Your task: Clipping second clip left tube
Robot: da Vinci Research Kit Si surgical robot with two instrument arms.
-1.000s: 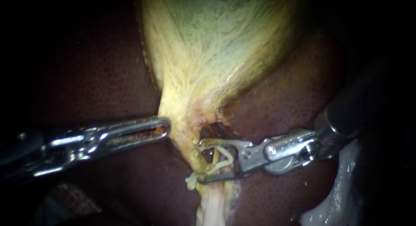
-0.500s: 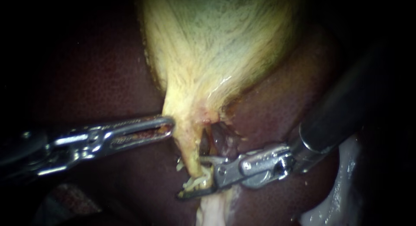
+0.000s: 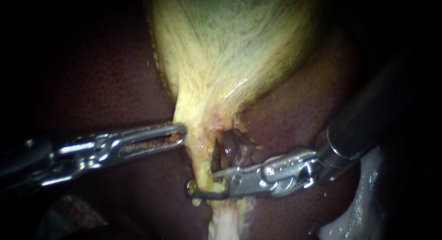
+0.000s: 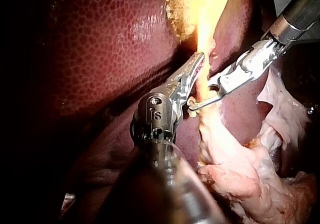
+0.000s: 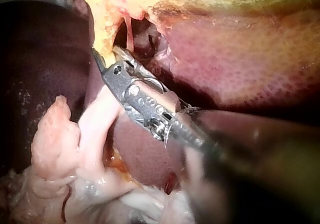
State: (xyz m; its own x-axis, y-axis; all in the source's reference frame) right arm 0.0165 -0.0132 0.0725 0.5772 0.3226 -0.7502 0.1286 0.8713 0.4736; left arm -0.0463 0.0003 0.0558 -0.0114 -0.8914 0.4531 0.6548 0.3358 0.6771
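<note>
Steel jaws of the right instrument (image 3: 203,188) were closed narrow on the left tube (image 3: 199,165), clasping it from two sides just below where the gallbladder (image 3: 230,51) tapered to its neck. That tube ran pale yellow down from the neck, with a dark gap beside it on the right, and passed on beyond the jaws into whitish tissue (image 3: 225,221). The left instrument (image 3: 179,133) lay nearly level, its tip touching the neck's left edge; whether it gripped anything could not be told. Dark red liver (image 3: 92,83) lay on both sides
</note>
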